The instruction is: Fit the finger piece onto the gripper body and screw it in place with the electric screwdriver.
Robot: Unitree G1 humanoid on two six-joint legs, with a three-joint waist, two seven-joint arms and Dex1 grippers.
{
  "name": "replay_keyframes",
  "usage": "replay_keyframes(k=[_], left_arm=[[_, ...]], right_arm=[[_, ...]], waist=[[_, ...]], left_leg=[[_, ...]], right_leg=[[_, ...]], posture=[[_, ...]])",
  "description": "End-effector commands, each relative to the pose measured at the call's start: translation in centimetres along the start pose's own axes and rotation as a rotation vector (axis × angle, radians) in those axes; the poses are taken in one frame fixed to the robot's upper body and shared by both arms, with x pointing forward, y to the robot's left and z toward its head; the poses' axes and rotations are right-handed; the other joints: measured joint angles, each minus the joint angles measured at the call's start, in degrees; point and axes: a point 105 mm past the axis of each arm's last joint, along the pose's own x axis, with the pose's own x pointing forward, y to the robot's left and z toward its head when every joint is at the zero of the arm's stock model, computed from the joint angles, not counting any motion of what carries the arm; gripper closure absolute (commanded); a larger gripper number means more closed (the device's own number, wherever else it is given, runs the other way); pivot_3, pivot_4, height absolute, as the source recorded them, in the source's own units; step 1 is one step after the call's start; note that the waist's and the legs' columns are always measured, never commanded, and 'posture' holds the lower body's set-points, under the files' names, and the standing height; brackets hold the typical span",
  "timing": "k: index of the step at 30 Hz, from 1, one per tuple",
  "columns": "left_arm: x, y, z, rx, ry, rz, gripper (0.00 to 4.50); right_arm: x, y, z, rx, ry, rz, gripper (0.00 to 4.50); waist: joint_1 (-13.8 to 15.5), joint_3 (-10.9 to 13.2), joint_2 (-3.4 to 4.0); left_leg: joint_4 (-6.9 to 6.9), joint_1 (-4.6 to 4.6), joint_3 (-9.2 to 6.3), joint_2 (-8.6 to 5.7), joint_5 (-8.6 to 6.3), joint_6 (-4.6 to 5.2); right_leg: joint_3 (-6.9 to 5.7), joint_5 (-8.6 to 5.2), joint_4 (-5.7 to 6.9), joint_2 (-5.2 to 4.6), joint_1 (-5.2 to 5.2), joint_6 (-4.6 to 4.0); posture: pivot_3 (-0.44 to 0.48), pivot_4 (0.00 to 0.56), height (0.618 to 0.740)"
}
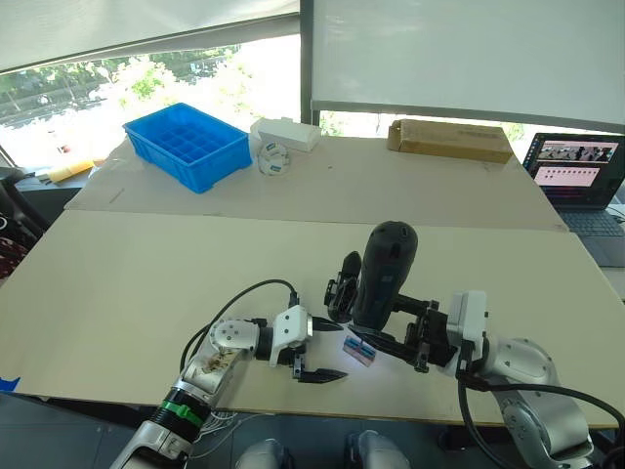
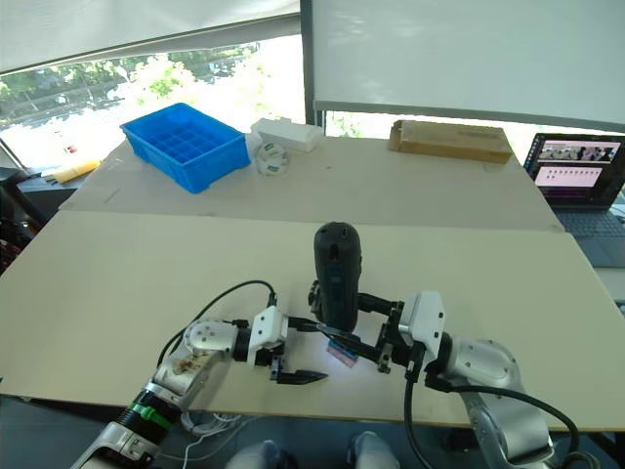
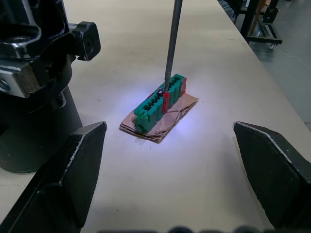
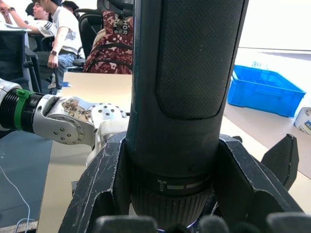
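At the far left of the desk (image 1: 117,283) sat a blue compartment tray (image 1: 187,145), with a white box (image 1: 285,134) and a small roll (image 1: 272,158) beside it, all well away from the work and playing no part in it, as far as I could judge.

Nearer me, my left end effector (image 1: 317,369) rested low over the desk with its two black fingers spread wide and nothing between them. I judged it was parked there to light and watch the spot, since its wrist view looked straight at the small green-and-red block (image 3: 160,104), which lay on a scrap of cardboard in a bright pool of light.

The thin metal bit (image 3: 171,46) came down onto the top of that block, its tip touching a small dark screw head seated there. I took this to be the screw-pickup step, before any fastening on the gripper body.

The gripper body (image 1: 344,289) stood upright on its round base just beside the block, on the side farther from me, close enough for a short carry. I could not tell whether the finger piece was already seated on it.

My right end effector (image 1: 415,344) was clenched round the electric screwdriver (image 1: 385,274), fingers hugging the barrel just above its collar, holding the tool nearly upright so the bit met the screw squarely.

To the far right were a long cardboard box (image 1: 449,140) and an open laptop (image 1: 578,171).
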Motion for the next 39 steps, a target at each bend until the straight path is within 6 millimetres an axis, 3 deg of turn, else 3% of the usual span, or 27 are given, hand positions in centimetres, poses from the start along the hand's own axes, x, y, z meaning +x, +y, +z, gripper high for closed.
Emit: replay_keyframes(k=[1,39], left_arm=[[0.32,-0.88,-1.42,-0.059,0.038,-0.017,0.09],[0.66,-1.15,-1.84,-0.076,0.040,-0.017,0.09]], right_arm=[[0.17,-0.11,1.61,-0.068,-0.058,0.010,2.56],[0.20,-0.56,2.19,-0.012,-0.041,0.042,2.56]], waist=[[0.0,0.0,0.00],[0.0,0.0,0.02]], left_leg=[[0.00,0.00,0.00,0.00,0.00,0.00],[-0.03,0.32,-0.10,0.00,-0.16,0.26]], right_leg=[[0.00,0.00,0.00,0.00,0.00,0.00],[0.00,-0.05,-0.11,-0.35,0.44,0.10]], posture=[[0.000,0.150,0.740],[0.000,0.150,0.740]])
